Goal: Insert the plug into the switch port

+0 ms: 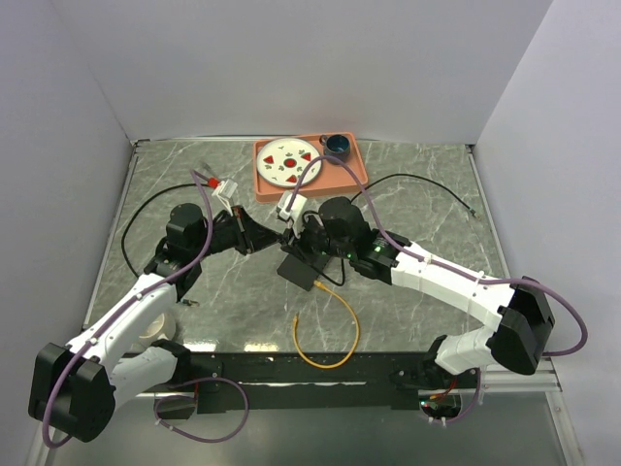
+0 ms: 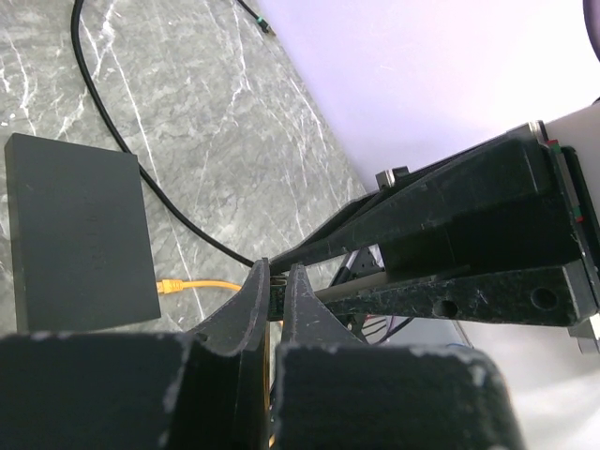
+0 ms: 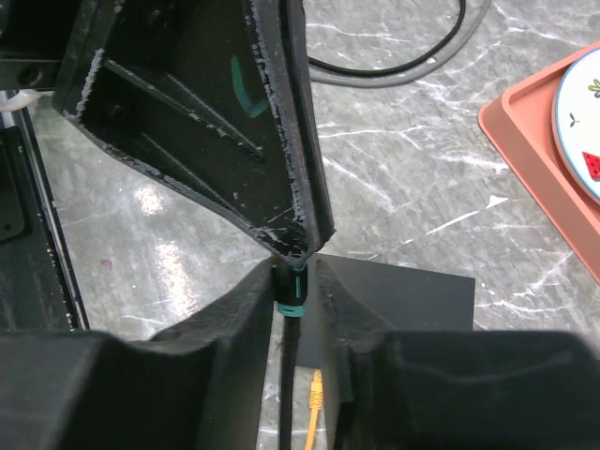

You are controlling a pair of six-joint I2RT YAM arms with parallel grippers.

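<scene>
The plug point(image 3: 293, 292) is black with a teal collar on a black cable. It hangs between both grippers above the flat black switch box point(image 1: 303, 272). My left gripper point(image 1: 278, 236) is shut on the plug's tip, as the left wrist view point(image 2: 275, 283) shows, and its fingertips point(image 3: 298, 239) pinch the plug from the side. My right gripper point(image 3: 296, 281) flanks the plug body. Its left finger touches the plug and a gap shows on the right side. The box also shows in the left wrist view point(image 2: 80, 234) and the right wrist view point(image 3: 412, 295). Its row of ports is not visible.
An orange cable point(image 1: 325, 340) loops near the front edge, one end point(image 2: 169, 286) close to the box. An orange tray point(image 1: 310, 184) with a plate and a cup stands at the back. A black cable point(image 1: 427, 184) runs to the right. A white roll point(image 1: 160, 325) lies front left.
</scene>
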